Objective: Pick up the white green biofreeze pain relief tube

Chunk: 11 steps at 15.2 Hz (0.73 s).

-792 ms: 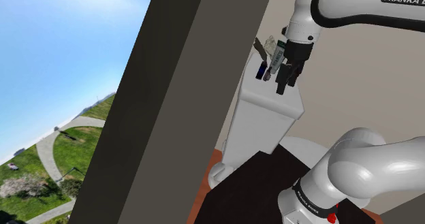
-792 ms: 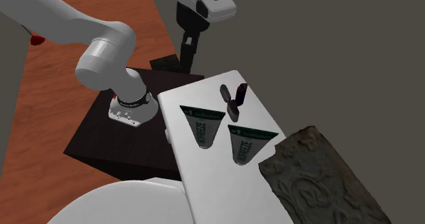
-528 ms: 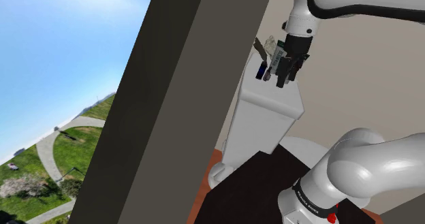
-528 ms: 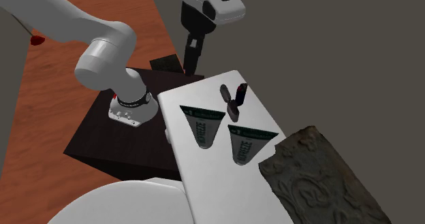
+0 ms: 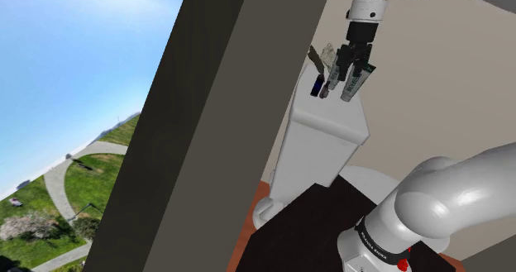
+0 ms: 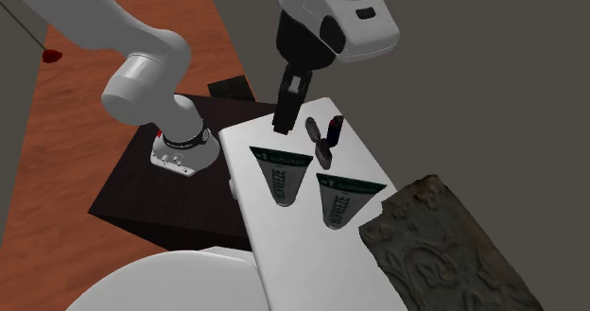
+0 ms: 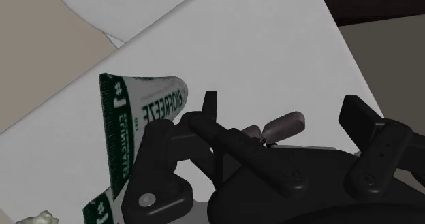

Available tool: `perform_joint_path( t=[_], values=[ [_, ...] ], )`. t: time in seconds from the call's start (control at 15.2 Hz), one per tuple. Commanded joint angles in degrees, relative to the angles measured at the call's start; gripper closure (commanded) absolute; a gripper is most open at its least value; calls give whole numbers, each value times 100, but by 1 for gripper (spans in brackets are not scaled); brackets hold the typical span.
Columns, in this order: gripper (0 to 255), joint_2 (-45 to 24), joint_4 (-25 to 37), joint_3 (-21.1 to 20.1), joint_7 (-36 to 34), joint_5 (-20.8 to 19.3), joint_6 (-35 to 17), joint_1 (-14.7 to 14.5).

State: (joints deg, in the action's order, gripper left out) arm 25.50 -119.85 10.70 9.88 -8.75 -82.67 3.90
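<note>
Two white tubes with green ends lie side by side on a white tank lid (image 6: pixel 284 243). One tube (image 6: pixel 281 173) (image 7: pixel 142 114) is nearer the gripper; the other tube (image 6: pixel 342 201) (image 7: pixel 99 209) lies beyond it. My black gripper (image 6: pixel 283 112) (image 5: pixel 346 78) (image 7: pixel 282 107) hangs open above the lid's edge, just short of the nearer tube's wide green end. Nothing sits between its fingers. In the shoulder view the tubes (image 5: pixel 354 82) stand partly hidden behind the hand.
Small dark objects (image 6: pixel 324 137) lie on the lid beside the gripper, one of them blue (image 5: pixel 316 87). A dark patterned slab (image 6: pixel 444 248) borders the lid. The dark stand (image 6: pixel 142 196) rests on a wood floor (image 6: pixel 85 139). A wide dark pillar (image 5: pixel 215 121) blocks the shoulder view's middle.
The arm has swung the gripper from beyond the lid's edge to over the lid, closer to the nearer tube. The fingers stay open and the tubes have not moved.
</note>
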Motion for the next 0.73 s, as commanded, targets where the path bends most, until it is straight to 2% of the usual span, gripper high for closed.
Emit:
perform_joint_path(
  t=[0.0,0.66],
  values=[
    [0,-433,568,164,140,-5,164,68],
    [0,-2621,3510,946,933,316,1108,523]
  ],
)
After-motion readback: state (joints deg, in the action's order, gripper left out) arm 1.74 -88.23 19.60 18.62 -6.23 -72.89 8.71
